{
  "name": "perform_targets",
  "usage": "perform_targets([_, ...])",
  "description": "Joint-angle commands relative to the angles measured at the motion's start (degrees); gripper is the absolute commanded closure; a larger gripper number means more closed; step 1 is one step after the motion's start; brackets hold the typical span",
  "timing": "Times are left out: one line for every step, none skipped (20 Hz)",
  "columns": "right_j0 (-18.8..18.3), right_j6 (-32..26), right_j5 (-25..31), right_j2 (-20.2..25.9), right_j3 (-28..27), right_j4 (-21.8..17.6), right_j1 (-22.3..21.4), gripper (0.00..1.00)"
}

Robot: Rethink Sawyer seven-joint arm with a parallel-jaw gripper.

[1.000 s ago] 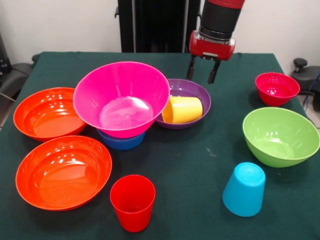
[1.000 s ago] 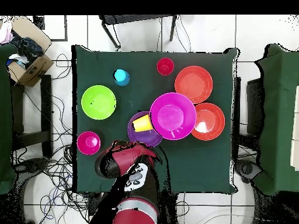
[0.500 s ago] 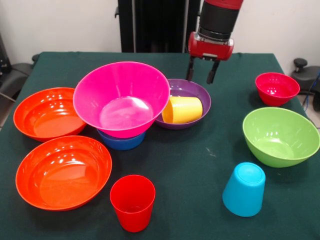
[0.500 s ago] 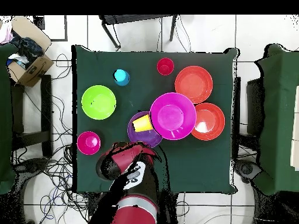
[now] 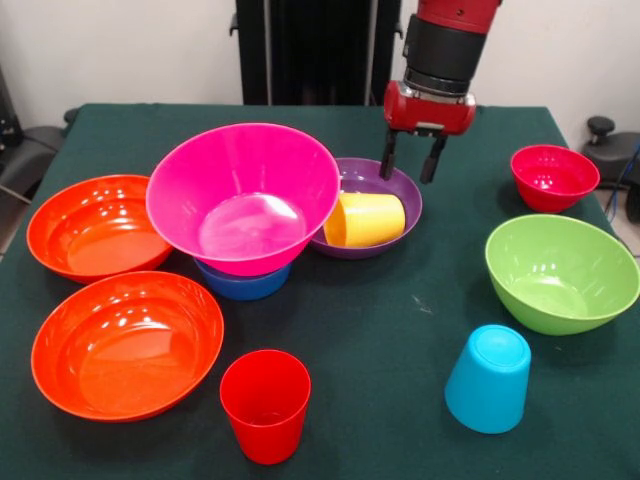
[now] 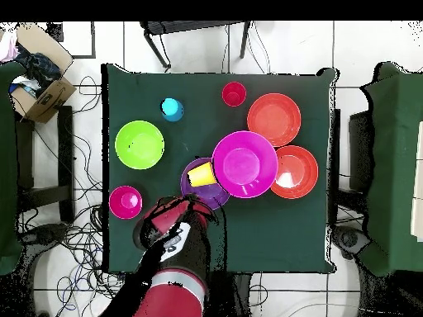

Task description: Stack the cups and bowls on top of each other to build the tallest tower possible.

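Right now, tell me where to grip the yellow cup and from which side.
The yellow cup lies on its side in the purple bowl, mouth toward the magenta bowl. Probably best to bring the open end effector down from above, pinching across its round wall mid-length.

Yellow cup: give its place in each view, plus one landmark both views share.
Front view: the yellow cup lies on its side in the purple bowl, right of centre.
Overhead view: the cup sits just left of centre.
Shared landmark: the magenta bowl next to it.
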Motion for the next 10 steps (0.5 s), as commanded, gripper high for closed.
perform_targets([0.6, -0.4, -2.0, 3.0, -6.4, -4.3, 2.7, 0.0])
perform_targets([0.3, -0.5, -1.7, 3.4, -6.5, -4.4, 2.6, 0.0])
perform_targets([0.3, -0.4, -1.5, 3.4, -6.7, -4.5, 2.6, 0.0])
perform_targets([0.1, -0.5, -1.3, 3.6, -6.7, -4.6, 2.6, 0.0])
perform_targets([-0.5, -0.6, -1.0, 4.3, -6.5, -4.6, 2.7, 0.0])
perform_targets([-0.8, -0.5, -1.1, 4.5, -6.2, -4.6, 2.7, 0.0])
perform_targets([-1.0, -0.1, -1.9, 4.4, -5.8, -4.6, 2.9, 0.0])
perform_targets([-1.0, 0.2, -2.1, 4.3, -5.6, -4.5, 3.0, 0.0])
perform_targets([-1.2, 0.3, -2.2, 4.3, -5.3, -4.5, 3.0, 0.0])
perform_targets([-1.3, 0.4, -2.4, 4.2, -5.2, -4.6, 3.0, 0.0])
